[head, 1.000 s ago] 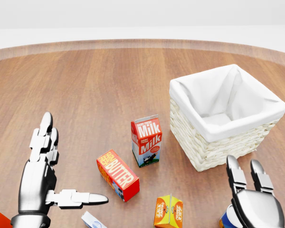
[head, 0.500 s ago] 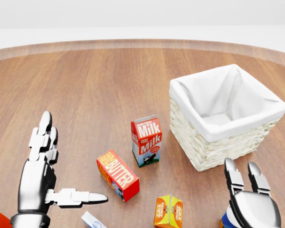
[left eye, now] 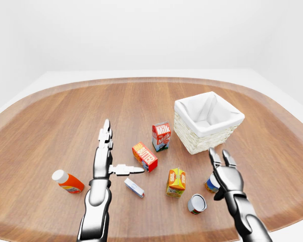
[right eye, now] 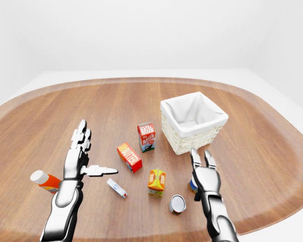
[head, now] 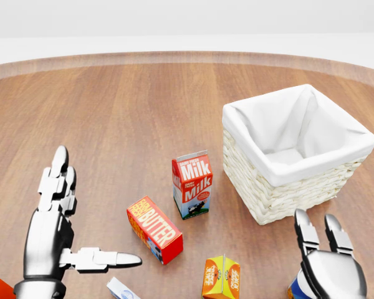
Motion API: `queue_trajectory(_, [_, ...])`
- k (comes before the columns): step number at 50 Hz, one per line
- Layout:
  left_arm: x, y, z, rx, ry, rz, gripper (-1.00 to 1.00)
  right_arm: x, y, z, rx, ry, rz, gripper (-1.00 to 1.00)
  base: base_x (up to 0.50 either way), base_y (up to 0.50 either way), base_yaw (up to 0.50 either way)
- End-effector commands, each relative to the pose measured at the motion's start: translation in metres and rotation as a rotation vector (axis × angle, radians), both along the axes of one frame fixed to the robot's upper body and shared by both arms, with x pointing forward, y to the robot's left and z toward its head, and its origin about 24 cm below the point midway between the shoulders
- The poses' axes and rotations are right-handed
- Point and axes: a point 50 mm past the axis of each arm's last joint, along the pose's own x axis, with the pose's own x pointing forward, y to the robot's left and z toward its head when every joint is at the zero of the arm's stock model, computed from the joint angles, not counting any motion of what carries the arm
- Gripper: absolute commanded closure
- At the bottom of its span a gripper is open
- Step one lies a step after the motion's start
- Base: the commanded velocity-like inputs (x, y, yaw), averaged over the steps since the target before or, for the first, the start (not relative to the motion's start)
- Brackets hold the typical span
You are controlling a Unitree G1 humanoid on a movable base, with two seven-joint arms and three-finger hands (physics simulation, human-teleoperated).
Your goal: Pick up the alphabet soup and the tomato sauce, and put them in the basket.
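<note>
A can with a blue and orange label (left eye: 210, 183) stands upright at the lower right of the left-eye view, partly hidden behind my right hand (left eye: 219, 166). The hand is open, fingers up, just above and on the near side of the can. A second can (left eye: 197, 203) lies on its side with its silver end showing, left of and below the first. I cannot read either label. The white-lined wicker basket (left eye: 192, 140) stands above them and looks empty. My left hand (left eye: 118, 151) is open and flat over the table, holding nothing.
A milk carton (left eye: 161, 136) stands left of the basket. A red butter box (left eye: 145, 157), an orange juice carton (left eye: 176, 182), a small white box (left eye: 134, 187) and an orange bottle with a white cap (left eye: 67, 182) lie on the round wooden table.
My right hand has sunk slightly toward the bottom of the head view, over the upright can. The left hand and the objects have not moved.
</note>
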Motion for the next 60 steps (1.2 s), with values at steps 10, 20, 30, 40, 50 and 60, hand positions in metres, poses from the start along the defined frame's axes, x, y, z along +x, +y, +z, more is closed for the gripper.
queue_trajectory(10, [0.0, 0.0, -0.002, 0.002, 0.007, -0.002, -1.0, 0.001, -0.006, -0.008, -0.011, 0.018, -0.011, -1.0, 0.0, 0.0, 0.0])
queue_trajectory(20, [-0.001, 0.0, -0.001, 0.002, 0.005, -0.002, -1.0, 0.001, -0.007, -0.01, -0.013, 0.023, -0.015, -1.0, 0.0, 0.0, 0.0])
queue_trajectory(30, [0.0, 0.0, -0.001, 0.001, 0.004, -0.001, -1.0, 0.002, -0.007, -0.013, -0.014, 0.03, -0.014, -1.0, 0.0, 0.0, 0.0])
queue_trajectory(40, [0.0, 0.0, 0.001, -0.002, -0.006, 0.002, -1.0, 0.007, -0.01, -0.019, -0.017, 0.044, -0.022, -1.0, 0.0, 0.0, 0.0])
queue_trajectory(50, [0.0, 0.001, 0.002, -0.003, -0.008, 0.004, -1.0, 0.009, -0.011, -0.028, -0.025, 0.062, -0.027, -1.0, 0.0, 0.0, 0.0])
queue_trajectory(60, [0.0, 0.001, 0.0, -0.002, 0.001, 0.003, -1.0, 0.008, -0.009, -0.032, -0.03, 0.071, -0.017, -1.0, 0.0, 0.0, 0.0])
